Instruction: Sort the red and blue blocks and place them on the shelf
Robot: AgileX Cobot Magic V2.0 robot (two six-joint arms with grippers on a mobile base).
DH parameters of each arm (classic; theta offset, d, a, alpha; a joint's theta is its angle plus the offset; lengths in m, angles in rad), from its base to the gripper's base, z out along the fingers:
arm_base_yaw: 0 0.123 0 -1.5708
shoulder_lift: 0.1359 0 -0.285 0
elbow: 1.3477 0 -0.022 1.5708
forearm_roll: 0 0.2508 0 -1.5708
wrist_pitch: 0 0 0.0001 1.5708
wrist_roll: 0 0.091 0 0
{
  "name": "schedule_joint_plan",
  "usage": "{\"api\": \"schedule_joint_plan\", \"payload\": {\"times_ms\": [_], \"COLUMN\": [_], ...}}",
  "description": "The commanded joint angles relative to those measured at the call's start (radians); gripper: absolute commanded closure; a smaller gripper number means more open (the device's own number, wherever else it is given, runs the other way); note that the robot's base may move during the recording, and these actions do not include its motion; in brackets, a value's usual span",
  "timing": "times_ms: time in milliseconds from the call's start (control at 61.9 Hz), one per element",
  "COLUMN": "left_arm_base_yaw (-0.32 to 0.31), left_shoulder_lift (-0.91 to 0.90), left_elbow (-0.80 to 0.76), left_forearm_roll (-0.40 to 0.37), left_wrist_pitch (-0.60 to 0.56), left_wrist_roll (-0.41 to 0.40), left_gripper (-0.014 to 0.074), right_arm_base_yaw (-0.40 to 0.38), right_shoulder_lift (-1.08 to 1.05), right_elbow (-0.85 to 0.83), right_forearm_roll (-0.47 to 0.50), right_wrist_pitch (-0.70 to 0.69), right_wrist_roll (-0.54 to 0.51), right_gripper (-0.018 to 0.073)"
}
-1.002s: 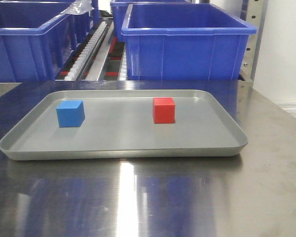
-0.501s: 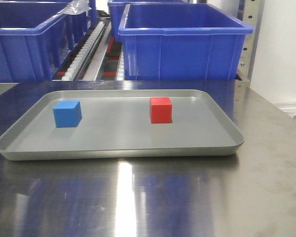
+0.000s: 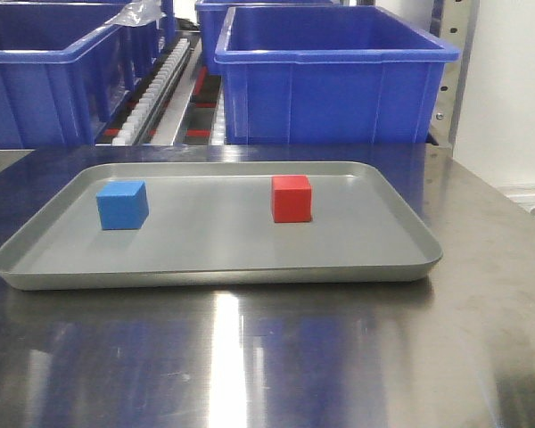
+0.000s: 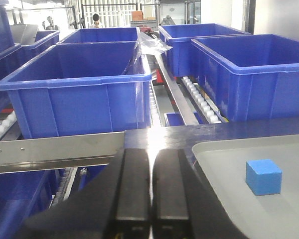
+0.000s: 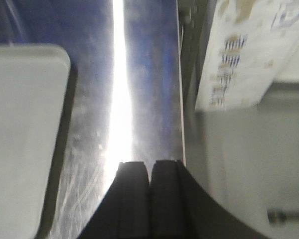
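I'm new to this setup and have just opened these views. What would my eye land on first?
The red block and the light blue block stand apart on the grey tray, blue to the left and red to the right in the front view. Behind the tray, big dark-blue bins fill the shelf. In the wrist views, the left gripper and right gripper are both shut and empty.

Grey tray (image 3: 214, 275), red block (image 3: 292, 198), blue block (image 3: 122, 205), dark-blue bins (image 3: 330, 89), black left pincer (image 4: 150, 154).
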Motion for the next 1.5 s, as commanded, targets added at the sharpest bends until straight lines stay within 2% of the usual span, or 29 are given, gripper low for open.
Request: {"api": "schedule_joint_plan", "payload": {"times_ms": [0, 259, 501, 566, 744, 841, 1051, 1261, 1487], "left_arm_base_yaw": [-0.006, -0.006, -0.006, -0.006, -0.006, -0.006, -0.006, -0.006, -0.006], "left_shoulder_lift": [-0.021, -0.021, -0.021, -0.021, -0.021, -0.021, -0.021, -0.021, -0.021], "left_elbow": [0.044, 0.044, 0.044, 0.044, 0.044, 0.044, 0.044, 0.044, 0.044], "left_forearm_roll": [-0.002, -0.002, -0.002, -0.002, -0.002, -0.002, -0.002, -0.002, -0.002], "left_wrist_pitch": [-0.082, -0.082, -0.082, -0.082, -0.082, -0.082, -0.082, -0.082, -0.082], "left_wrist_roll": [-0.007, -0.007, -0.007, -0.007, -0.007, -0.007, -0.007, -0.007, -0.007], "left_gripper": [0.0472, 0.0472, 0.0472, 0.0472, 0.0472, 0.0472, 0.0472, 0.0472, 0.0472], "right_arm_base_yaw": [0.001, 0.001, 0.001, 0.001, 0.001, 0.001, 0.031, 0.134, 0.230], "right_shoulder_lift": [0.023, 0.087, 0.094, 0.094, 0.094, 0.094, 0.094, 0.103, 0.192], "right_elbow": [-0.071, -0.112, -0.119, -0.121, -0.122, -0.122, -0.122, -0.131, -0.243], "right_forearm_roll": [0.004, 0.012, 0.012, 0.012, 0.014, 0.014, 0.019, 0.023, 0.066], "right_wrist_pitch": [0.032, 0.175, 0.182, 0.182, 0.195, 0.199, 0.170, 0.102, 0.111], "right_wrist_roll": [0.004, 0.004, 0.004, 0.004, -0.010, -0.015, -0.015, -0.015, -0.015], "right_gripper": [0.0508, 0.0508, 0.0487, 0.0440, 0.0166, 0.0095, 0.0090, 0.0090, 0.0090]}}
